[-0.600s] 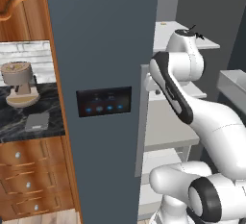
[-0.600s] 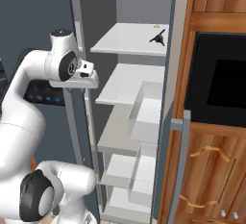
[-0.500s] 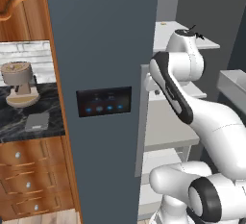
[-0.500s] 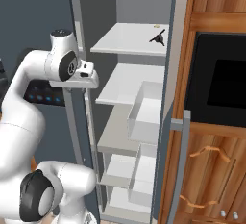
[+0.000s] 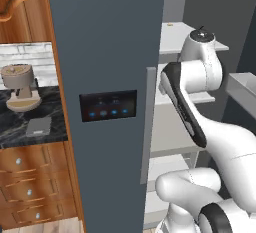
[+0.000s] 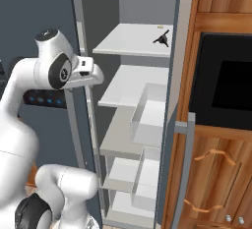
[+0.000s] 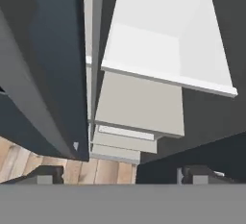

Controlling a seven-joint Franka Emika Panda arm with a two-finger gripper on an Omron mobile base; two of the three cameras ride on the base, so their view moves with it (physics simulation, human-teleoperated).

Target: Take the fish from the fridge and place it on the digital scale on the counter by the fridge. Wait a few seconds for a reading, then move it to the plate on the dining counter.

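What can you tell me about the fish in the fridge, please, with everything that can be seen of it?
The fish is a small, slim, dark shape lying on the top white shelf of the open fridge, toward the shelf's right side. It rests on the shelf alone, nothing else touching it. In the left base view it peeks out as a dark speck just above the arm. Its finer details are too small to tell.

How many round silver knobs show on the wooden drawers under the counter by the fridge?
3, one per drawer, stacked in the left base view: top knob, middle knob, bottom knob. The fridge door and frame edge may hide more.
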